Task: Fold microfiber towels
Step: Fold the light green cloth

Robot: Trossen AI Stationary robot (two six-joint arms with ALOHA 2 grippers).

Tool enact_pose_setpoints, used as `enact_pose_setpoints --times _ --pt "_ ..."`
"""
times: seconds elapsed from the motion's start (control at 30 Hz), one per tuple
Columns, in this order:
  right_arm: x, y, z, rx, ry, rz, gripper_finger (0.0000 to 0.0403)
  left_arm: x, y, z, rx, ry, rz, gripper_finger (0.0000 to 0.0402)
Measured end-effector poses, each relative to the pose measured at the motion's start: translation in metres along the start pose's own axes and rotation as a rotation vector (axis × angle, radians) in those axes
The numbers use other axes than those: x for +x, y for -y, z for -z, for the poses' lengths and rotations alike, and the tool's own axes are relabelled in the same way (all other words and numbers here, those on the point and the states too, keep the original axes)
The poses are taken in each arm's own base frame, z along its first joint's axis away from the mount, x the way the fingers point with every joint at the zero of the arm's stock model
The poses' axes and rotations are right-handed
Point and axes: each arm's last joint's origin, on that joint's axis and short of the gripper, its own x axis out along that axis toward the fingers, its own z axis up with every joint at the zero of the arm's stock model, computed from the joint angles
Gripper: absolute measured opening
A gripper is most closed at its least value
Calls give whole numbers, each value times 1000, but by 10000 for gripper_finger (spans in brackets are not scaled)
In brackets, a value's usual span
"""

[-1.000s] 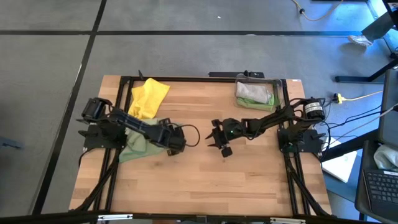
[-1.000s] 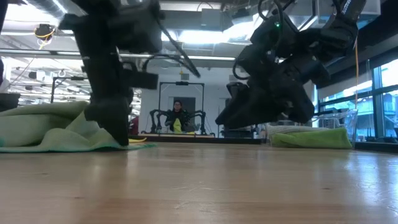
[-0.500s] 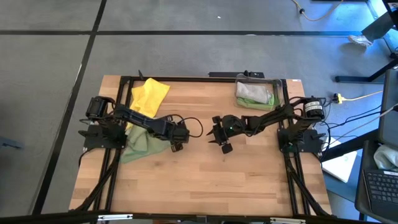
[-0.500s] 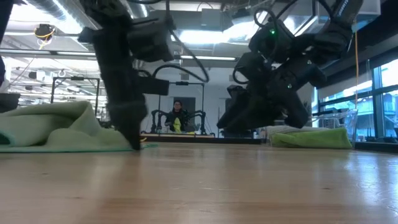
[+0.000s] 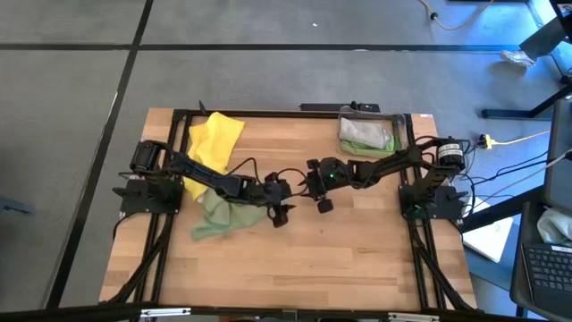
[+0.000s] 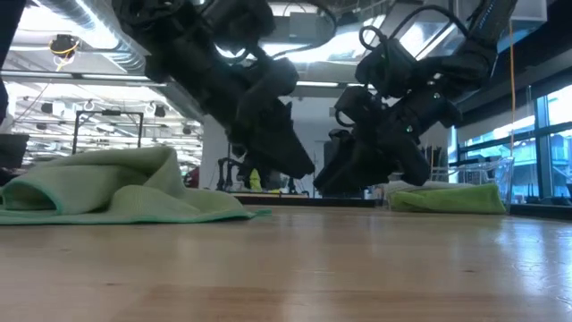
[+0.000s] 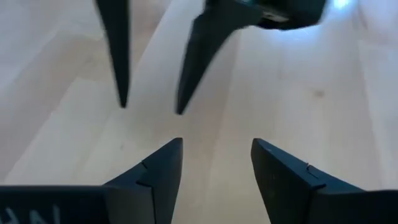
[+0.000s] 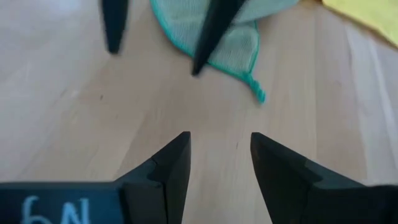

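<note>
A green microfiber towel (image 5: 217,216) lies crumpled on the wooden table, left of its middle; it also shows in the low view (image 6: 116,183) and the right wrist view (image 8: 230,43). A yellow towel (image 5: 214,139) lies bunched at the far left. My left gripper (image 5: 283,215) hangs open just right of the green towel's edge, slanting down, clear of the wood (image 7: 216,146). My right gripper (image 5: 315,195) faces it from the right, open and bare (image 8: 219,140). The two pairs of fingertips stand close together, apart from each other.
A clear bin (image 5: 398,134) at the far right corner holds pale folded cloths (image 5: 365,132). Black frame rails run along the table's left and right edges. Bare wood (image 5: 295,259) stretches across the near half of the table.
My left gripper has swung from pointing straight down at the green towel's edge to slanting, and has gone toward the table's middle, close to my right gripper. The green towel's right part now reaches farther toward the middle. My right gripper has shifted slightly toward the far edge.
</note>
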Motion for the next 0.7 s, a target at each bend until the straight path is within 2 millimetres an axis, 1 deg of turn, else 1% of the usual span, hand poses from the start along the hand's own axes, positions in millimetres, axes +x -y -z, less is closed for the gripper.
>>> enact_pose_setpoints --times 0.07,0.2,0.33,0.4,0.47,0.53,0.6,0.7 --pt "0 -1 1 1 -10 -5 169 -5 1 0 7 -24 3 185" --pt "0 0 1 0 -5 -3 169 -29 9 -12 26 -26 9 185" --pt "0 1 -1 -3 17 4 169 -54 16 -13 80 -95 -69 185" --pt "0 1 -4 -9 60 -19 169 -66 18 -9 97 -136 -135 185" --pt "0 0 -10 -24 132 -44 169 -73 18 1 98 -212 -204 185" --pt "3 -2 -17 -60 196 -7 169 -80 18 11 84 -290 -250 185" --pt "8 -5 -19 -165 192 58 169 -85 21 17 64 -329 -268 185" --pt "23 -7 -18 -329 125 123 169 -90 28 25 66 -366 -277 185"
